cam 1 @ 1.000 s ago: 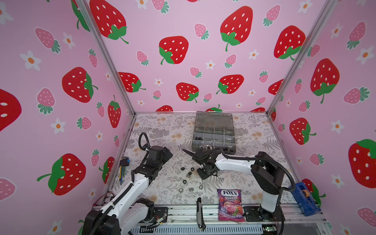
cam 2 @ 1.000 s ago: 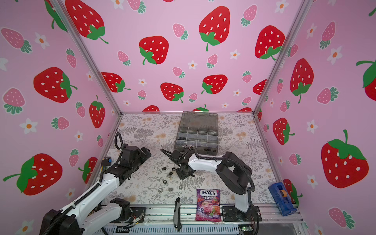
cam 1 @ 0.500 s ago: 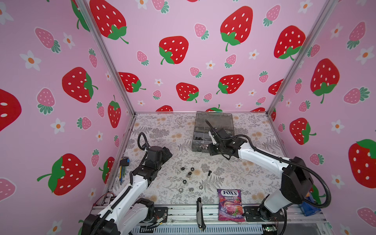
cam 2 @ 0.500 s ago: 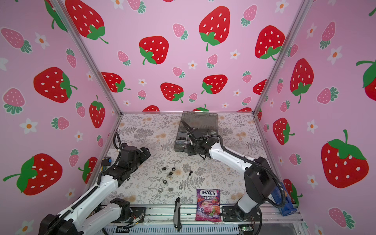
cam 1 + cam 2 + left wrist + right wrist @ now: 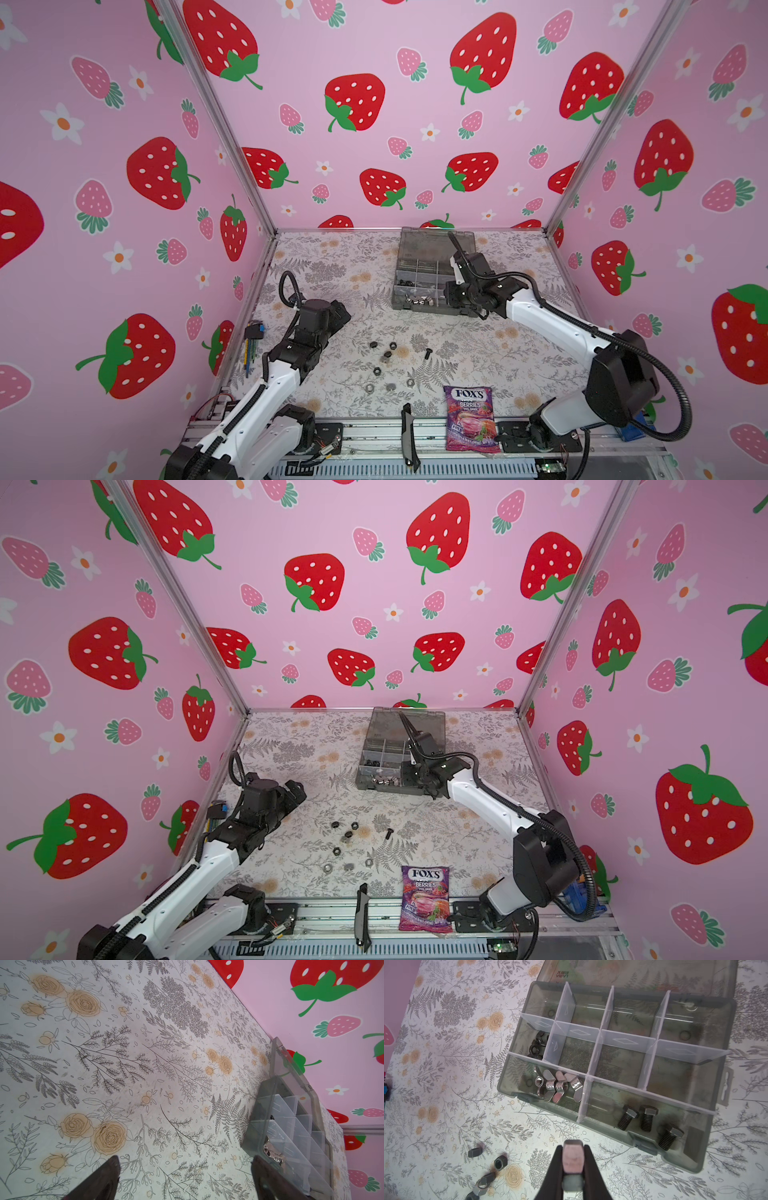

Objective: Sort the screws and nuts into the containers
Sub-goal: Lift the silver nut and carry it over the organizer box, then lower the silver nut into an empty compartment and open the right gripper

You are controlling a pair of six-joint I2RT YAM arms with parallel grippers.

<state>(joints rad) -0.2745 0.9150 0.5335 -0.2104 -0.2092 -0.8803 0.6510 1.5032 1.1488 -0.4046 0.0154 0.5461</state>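
Right now the right gripper (image 5: 573,1150) is pinched tight on a hex piece (image 5: 572,1160), grey metal with flat sides (nut or bolt head, I cannot tell which). It hangs above the floral tablecloth (image 5: 446,1095), just in front of the near wall of the organiser box (image 5: 508,1076), whose lid lies open behind it. Inside the box, three black bolts (image 5: 645,1120) lie in one compartment of the row along that near wall, and silver wing nuts (image 5: 557,1086) are bunched in the compartment beside them. A few black nuts (image 5: 536,1045) sit in an end compartment of the middle row. The other compartments in sight look bare.

In both top views a scatter of loose nuts (image 5: 384,357) lies on the cloth between the two arms, with one loose bolt (image 5: 428,352) just beside them, well apart from the box. A purple candy bag (image 5: 469,415) lies at the front edge.

The left gripper (image 5: 185,1162) hovers over the cloth with its jaws spread wide, holding nothing.
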